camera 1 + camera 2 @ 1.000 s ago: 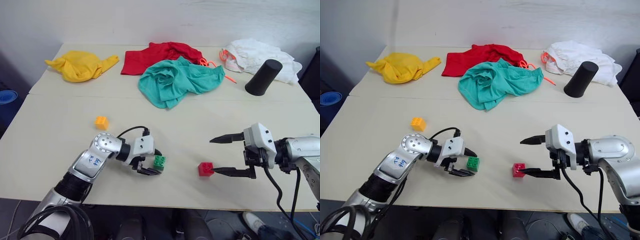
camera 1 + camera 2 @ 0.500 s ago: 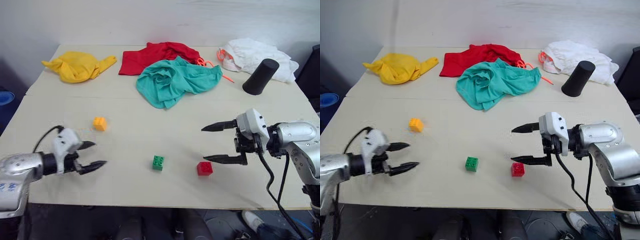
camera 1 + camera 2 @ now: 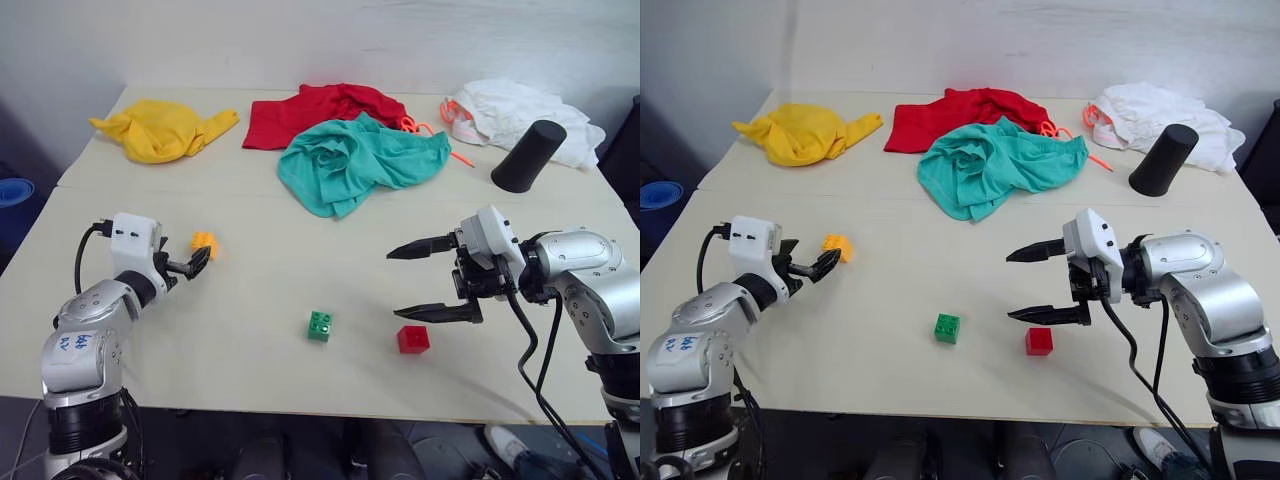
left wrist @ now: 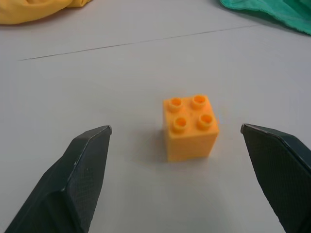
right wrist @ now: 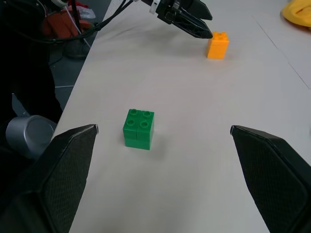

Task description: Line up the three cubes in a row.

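On the pale counter (image 3: 300, 260), the left gripper (image 3: 199, 262), jaws released, points at the orange cube (image 3: 205, 242) at left of frame, apparently not touching it. The green cube (image 3: 320, 325) and red cube (image 3: 412, 339) sit lower centre (near each other), beside the empty, wide-open right gripper (image 3: 415, 280).

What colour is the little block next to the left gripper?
Yellow-orange block, clearest in the left wrist view.

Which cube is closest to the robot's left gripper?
The orange cube. It sits just ahead of the open left gripper, while the green cube and red cube lie farther right.
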You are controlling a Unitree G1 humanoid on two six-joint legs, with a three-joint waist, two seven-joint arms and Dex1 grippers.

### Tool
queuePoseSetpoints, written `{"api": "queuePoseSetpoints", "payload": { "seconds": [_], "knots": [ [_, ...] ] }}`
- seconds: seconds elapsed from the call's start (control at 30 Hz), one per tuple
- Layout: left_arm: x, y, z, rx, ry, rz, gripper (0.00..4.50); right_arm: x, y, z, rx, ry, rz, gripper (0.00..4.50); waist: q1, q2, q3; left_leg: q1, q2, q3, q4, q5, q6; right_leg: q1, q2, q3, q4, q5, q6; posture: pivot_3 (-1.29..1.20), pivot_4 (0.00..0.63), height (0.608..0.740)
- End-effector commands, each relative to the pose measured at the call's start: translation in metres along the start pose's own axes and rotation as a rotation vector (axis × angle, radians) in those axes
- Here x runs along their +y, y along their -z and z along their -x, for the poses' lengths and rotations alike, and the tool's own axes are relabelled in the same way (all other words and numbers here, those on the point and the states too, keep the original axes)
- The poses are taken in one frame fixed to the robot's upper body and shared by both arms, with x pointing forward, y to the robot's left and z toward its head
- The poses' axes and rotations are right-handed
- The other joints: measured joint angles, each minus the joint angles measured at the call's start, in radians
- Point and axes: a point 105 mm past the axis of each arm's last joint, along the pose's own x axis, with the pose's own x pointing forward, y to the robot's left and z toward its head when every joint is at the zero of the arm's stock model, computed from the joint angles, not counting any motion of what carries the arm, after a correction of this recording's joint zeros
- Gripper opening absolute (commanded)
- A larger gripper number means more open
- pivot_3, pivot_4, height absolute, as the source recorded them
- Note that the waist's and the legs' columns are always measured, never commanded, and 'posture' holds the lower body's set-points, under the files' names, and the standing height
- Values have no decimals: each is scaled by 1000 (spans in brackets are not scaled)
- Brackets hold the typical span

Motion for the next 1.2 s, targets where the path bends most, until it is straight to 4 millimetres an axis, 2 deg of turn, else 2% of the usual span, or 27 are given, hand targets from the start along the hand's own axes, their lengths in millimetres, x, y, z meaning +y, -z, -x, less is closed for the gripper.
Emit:
{"api": "queuePoseSetpoints", "payload": {
  "seconds": [0.03, 0.23, 0.27, 0.33, 0.47, 0.6, 0.8, 0.87, 0.93, 1.07, 1.2],
  "knots": [
    [3, -5, -11, -5, -17, -4, 4484, 3, -11, -1, -33, -2, 42, 4500, -2, 0, 0, 0, 0, 0, 0, 0, 0, 0, 0, 0, 0, 0, 0, 0, 150, 740],
    [-3, -2, -37, 24, 32, -34, 4484, 4, -12, -6, -45, 8, 54, 4500, 1, 0, 0, 0, 0, 0, 0, 0, 0, 0, 0, 0, 0, 0, 0, 0, 150, 740],
    [-3, 0, -40, 38, 34, -38, 4310, 5, -12, -6, -44, 7, 57, 4500, 2, 0, 0, 0, -1, 0, 0, 0, 0, 0, 0, 0, 0, 0, 0, 0, 150, 740],
    [-1, 4, -43, 57, 33, -32, 3865, 6, -12, -7, -44, 5, 55, 4500, 2, 0, 0, 0, -1, 0, 0, 0, 0, 0, 0, 0, 0, 0, 0, 0, 150, 740],
    [-9, 9, -45, 80, 77, -36, 2639, 7, -13, -8, -53, 11, 52, 4500, 0, -1, 0, 0, 0, 0, 0, 0, 0, 0, 0, -1, 0, 0, 0, 0, 150, 740],
    [-12, 6, -45, 74, 90, -49, 1511, 10, -11, -9, -54, 19, 50, 4500, 1, 0, 0, 0, 0, 0, 1, 0, 0, 0, 0, 0, 0, 0, 0, 0, 150, 740],
    [-4, 2, -35, 70, 159, -101, 1540, 6, -10, -5, -38, 61, 60, 4500, -2, -1, 0, 0, 0, 0, 1, 0, 0, 0, 0, 0, 0, 0, 0, 0, 150, 740],
    [-15, -1, -27, 63, 291, -118, 1540, 5, -9, -3, -29, 67, 63, 4500, -2, 0, 0, 0, 0, 0, 1, 0, -1, 0, 0, 0, 0, 0, 0, 0, 150, 740],
    [-32, -1, -10, 50, 507, -213, 1540, 7, -8, 0, -18, 64, 60, 4500, -2, 0, 0, 0, 0, 0, 1, 0, -1, 0, 0, 0, 0, 0, 0, 0, 150, 740],
    [-47, 14, 20, 95, 841, -390, 1540, 13, 0, 4, 17, 36, 44, 4500, -2, 0, 0, -1, 0, 0, 0, 0, -1, -1, 0, 0, -1, 0, -1, 0, 150, 740],
    [-52, 21, 30, 155, 997, -475, 1540, 15, 5, 6, 35, 30, 31, 4500, 1, 0, 0, 0, 0, 0, 0, 0, -1, 0, 0, -1, -1, 0, -1, 0, 150, 740]
  ]
}}
